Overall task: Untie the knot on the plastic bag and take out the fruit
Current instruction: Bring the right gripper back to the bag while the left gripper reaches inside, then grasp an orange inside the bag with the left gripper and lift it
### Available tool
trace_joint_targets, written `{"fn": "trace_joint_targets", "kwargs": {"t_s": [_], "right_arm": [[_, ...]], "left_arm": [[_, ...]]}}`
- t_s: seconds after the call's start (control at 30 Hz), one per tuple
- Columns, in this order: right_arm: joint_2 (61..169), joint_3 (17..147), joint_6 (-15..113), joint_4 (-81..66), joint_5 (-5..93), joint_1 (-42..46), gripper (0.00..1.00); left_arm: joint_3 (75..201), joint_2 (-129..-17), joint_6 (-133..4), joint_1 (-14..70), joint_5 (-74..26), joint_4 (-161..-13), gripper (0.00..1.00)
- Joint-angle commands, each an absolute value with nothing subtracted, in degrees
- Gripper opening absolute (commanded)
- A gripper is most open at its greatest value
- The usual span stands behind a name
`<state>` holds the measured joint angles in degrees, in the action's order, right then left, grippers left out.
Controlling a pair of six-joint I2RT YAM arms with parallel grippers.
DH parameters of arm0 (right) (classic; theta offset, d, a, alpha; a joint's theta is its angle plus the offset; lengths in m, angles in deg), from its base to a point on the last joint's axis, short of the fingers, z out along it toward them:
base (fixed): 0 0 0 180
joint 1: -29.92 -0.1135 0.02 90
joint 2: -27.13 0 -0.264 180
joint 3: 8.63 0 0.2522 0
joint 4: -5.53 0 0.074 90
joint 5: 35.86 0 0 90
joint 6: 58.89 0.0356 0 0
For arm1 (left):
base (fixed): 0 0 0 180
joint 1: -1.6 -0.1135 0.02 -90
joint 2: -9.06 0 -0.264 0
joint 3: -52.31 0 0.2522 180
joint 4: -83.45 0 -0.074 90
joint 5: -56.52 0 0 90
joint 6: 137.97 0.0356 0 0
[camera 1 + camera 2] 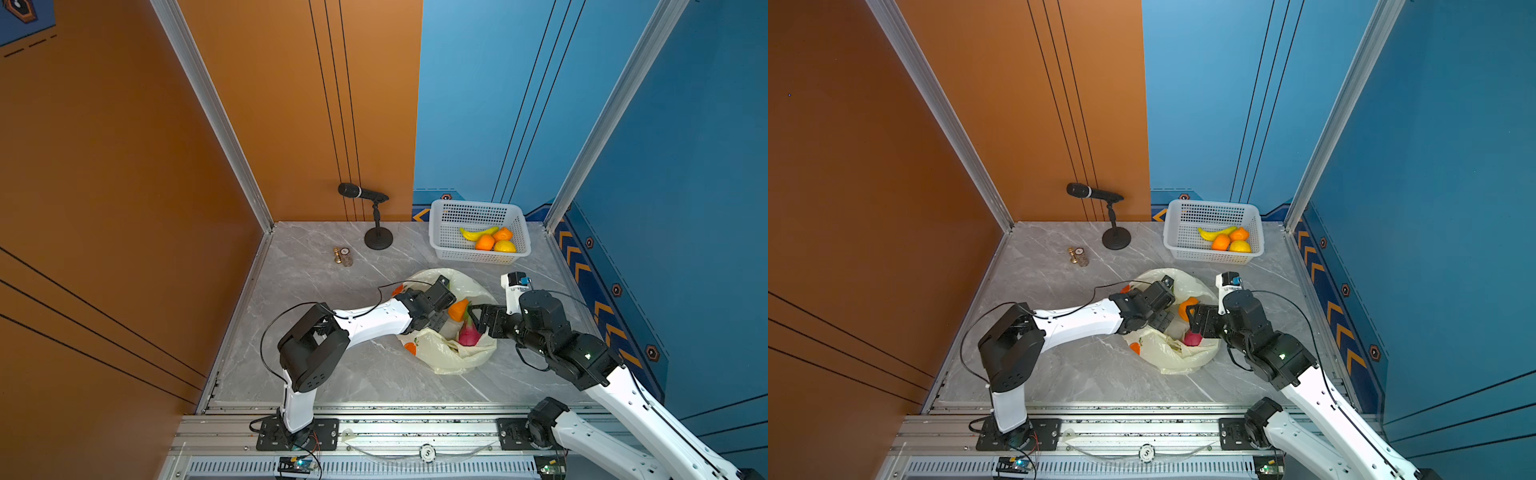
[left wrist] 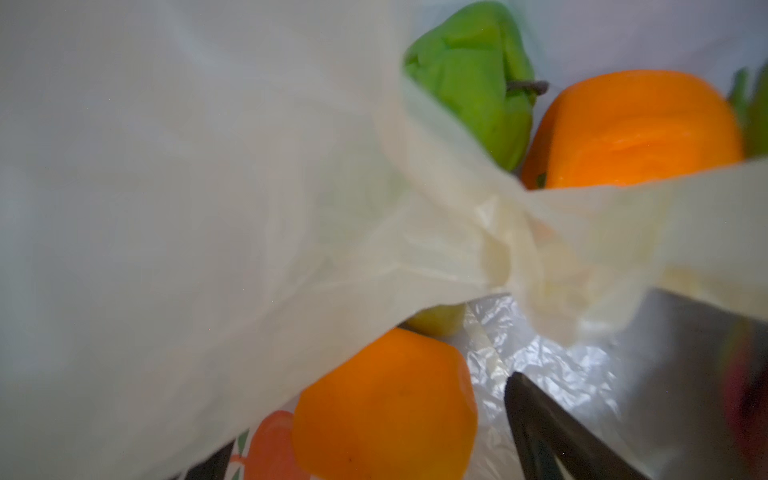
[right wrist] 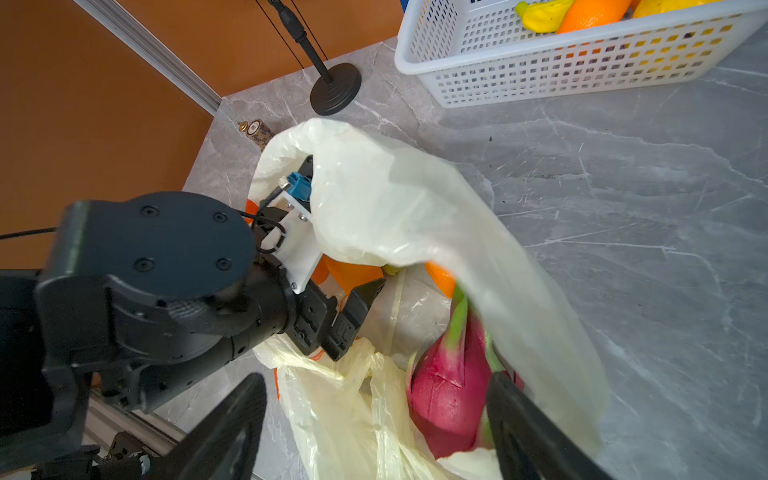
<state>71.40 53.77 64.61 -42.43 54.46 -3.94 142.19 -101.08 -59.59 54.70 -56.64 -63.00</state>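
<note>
- Step in hand, as I judge it: emptying the plastic bag (image 1: 449,357). It lies slumped on the bench (image 1: 316,291) between my hands, mouth gaping, and some fruit sits in the white basket (image 1: 434,232).
- The knot (image 2: 500,249) shows as a bunched twist of handle; I cannot tell whether it is tied.
- My left hand (image 3: 357,320) is released, fingers spread over an orange (image 2: 386,407) and gripping nothing.
- My right hand (image 3: 374,382) is also released, straddling the dragon fruit (image 3: 449,399).
- Next: clasp the dragon fruit's body and lift it clear without snagging the film.
</note>
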Motion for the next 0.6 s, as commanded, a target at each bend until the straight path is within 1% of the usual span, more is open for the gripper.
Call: {"fn": "trace_joint_targets", "kwargs": {"t_s": [0.0,0.2,0.27,0.3,0.43,0.5,0.57], "right_arm": [[71.8,53.1,65.3,-40.8,56.3,-4.4,0.84],[72.9,53.0,66.0,-41.1,56.3,-4.4,0.84],[73.3,53.1,66.4,-41.3,56.6,-4.4,0.84],[73.4,53.2,66.5,-41.5,56.7,-4.4,0.84],[75.2,53.7,66.9,-42.0,57.7,-4.4,0.84],[76.3,54.1,67.1,-41.9,58.0,-4.4,0.84],[77.7,54.6,67.2,-41.4,58.1,-4.3,0.84]], "left_arm": [[143.7,-103.2,-60.0,53.6,-56.8,-61.7,0.99],[143.3,-105.5,-62.4,52.6,-52.4,-60.7,0.93],[143.0,-105.6,-62.5,52.5,-50.3,-60.6,0.88],[142.6,-105.5,-62.6,52.5,-49.7,-60.6,0.81],[141.5,-103.6,-62.6,52.6,-48.0,-61.0,0.64],[141.0,-102.4,-62.5,52.7,-47.4,-61.5,0.60],[140.3,-101.0,-62.2,52.8,-46.8,-62.3,0.59]]}}
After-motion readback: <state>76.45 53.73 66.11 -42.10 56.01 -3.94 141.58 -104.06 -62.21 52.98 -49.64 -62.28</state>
